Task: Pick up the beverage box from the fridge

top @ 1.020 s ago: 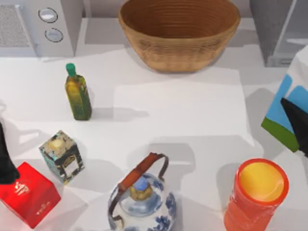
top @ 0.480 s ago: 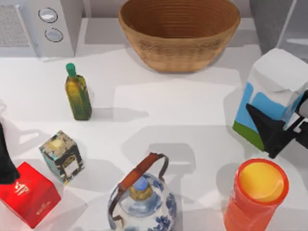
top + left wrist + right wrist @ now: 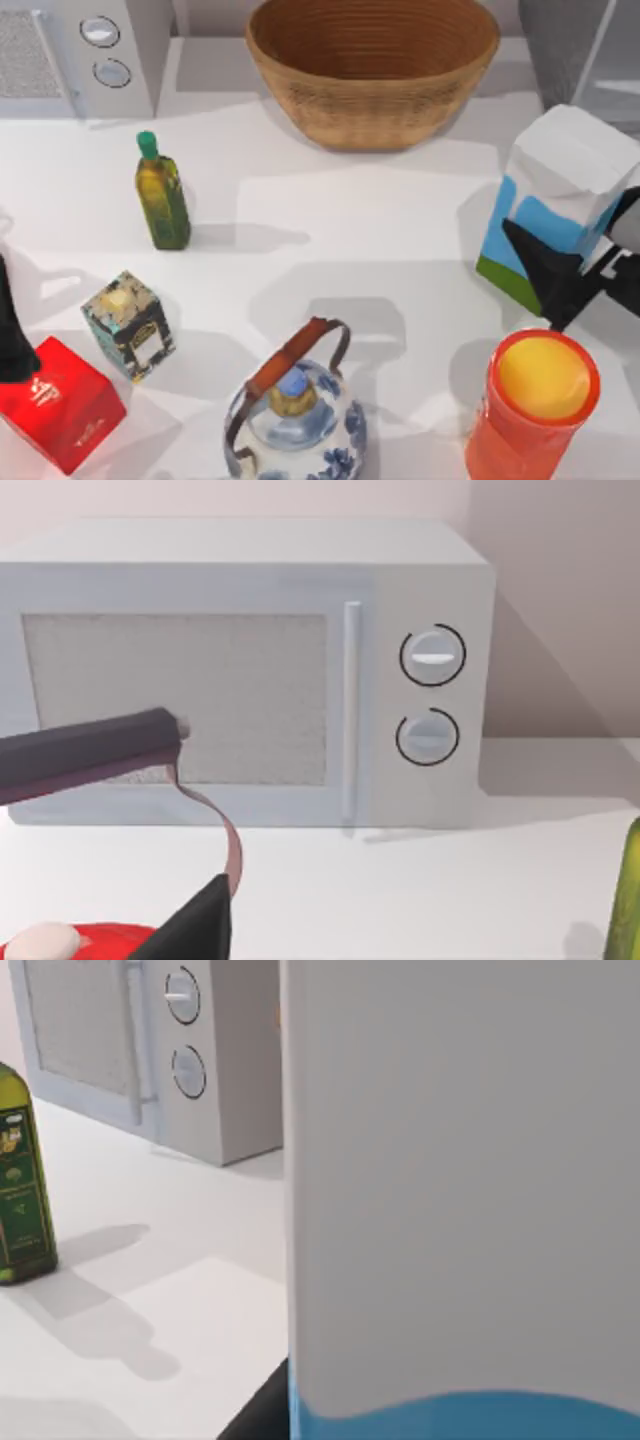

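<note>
At the far left edge of the white desk (image 3: 400, 230), the left gripper (image 3: 12, 335) hangs dark above the glossy red box with white marks (image 3: 58, 402); the left wrist view shows only one of its black fingers (image 3: 95, 748), at the bottom. Behind it, in the desk's back left corner, stands the light grey appliance with two round knobs and a speckled door (image 3: 85, 55). Right of that sits the olive-green glass bottle with a green cap (image 3: 161, 195), upright, and nearer the front the small teal-and-black patterned box (image 3: 128, 325). Front and centre is the blue-and-white porcelain teapot with a brown strap handle (image 3: 295, 410). At the back middle rests the wide woven wicker basket (image 3: 372, 65).

On the right side, the tall beverage carton with a white top, sky-blue sides and a green band at the base (image 3: 555, 205) is out of the fridge and tilted, its top leaning toward the back right (whether its base touches the desk I cannot tell). The right gripper (image 3: 585, 270) has its black jaws pinching the carton's lower side. Just in front stands the orange cup with a yellow inside (image 3: 540, 400). The dark-grey speckled fridge with a pale panel in a light metal frame (image 3: 585, 45) occupies the back right corner, behind the carton.
</note>
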